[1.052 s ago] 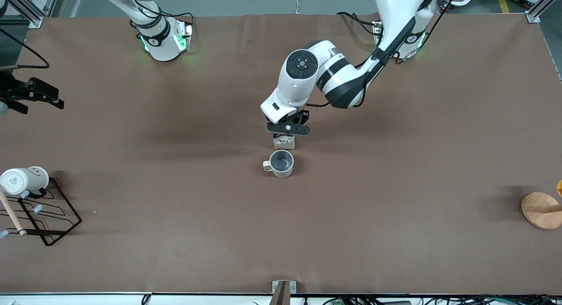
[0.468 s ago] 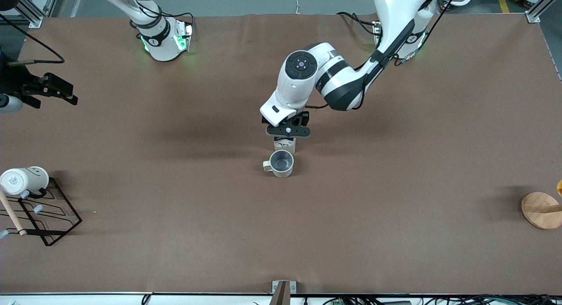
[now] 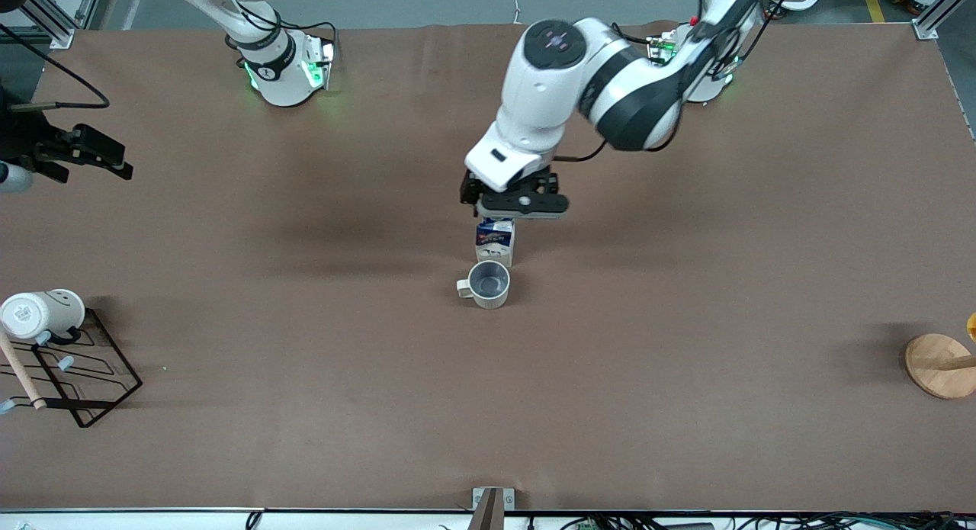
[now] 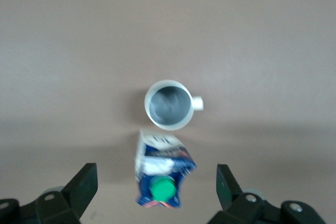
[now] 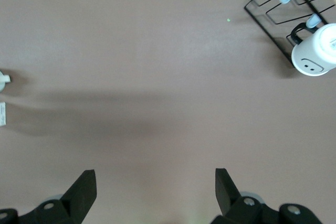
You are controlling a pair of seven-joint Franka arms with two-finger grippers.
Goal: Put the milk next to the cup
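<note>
The milk carton [image 3: 495, 242], blue and white with a green cap, stands upright on the brown table right beside the beige-grey cup [image 3: 488, 284], just farther from the front camera than it. In the left wrist view the carton [image 4: 160, 174] and the cup [image 4: 169, 105] show from above. My left gripper [image 3: 517, 204] is open and empty, up in the air over the carton; its fingers [image 4: 84, 184] stand wide on either side, clear of it. My right gripper [image 3: 72, 158] is open and empty over the table's edge at the right arm's end, waiting.
A white mug with a face mark [image 3: 42, 313] rests on a black wire rack [image 3: 84, 370] at the right arm's end, also in the right wrist view [image 5: 315, 51]. A round wooden stand [image 3: 939, 364] sits at the left arm's end.
My left gripper has risen off the milk carton, which stays standing beside the cup. The right gripper moved slightly inward over the table edge.
</note>
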